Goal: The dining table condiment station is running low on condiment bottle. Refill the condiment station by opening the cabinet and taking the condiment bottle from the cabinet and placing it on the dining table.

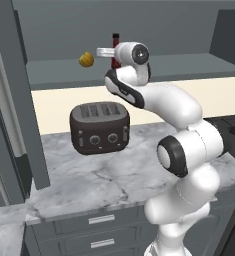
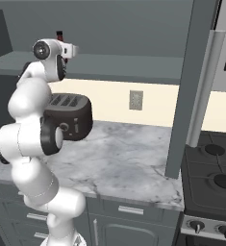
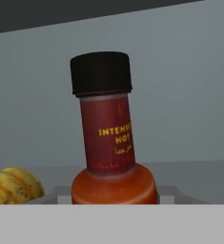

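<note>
With the cabinet (image 1: 19,100) open, the condiment bottle (image 3: 108,138) stands on its shelf at the yellow item's (image 1: 86,59) 3 o'clock, the tool (image 1: 109,52) apparently straddling it, grip unconfirmed.

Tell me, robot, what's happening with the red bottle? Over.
Gripper at condiment bottle, grip unclear. Bottle upright on cabinet shelf. Yellow item beside it, not blocking.

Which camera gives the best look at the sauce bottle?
The hand view: the sauce bottle sits close and central, black cap and label readable. In the left base view, the arm hides most of it; in the right base view, just the top pokes above the arm.
</note>
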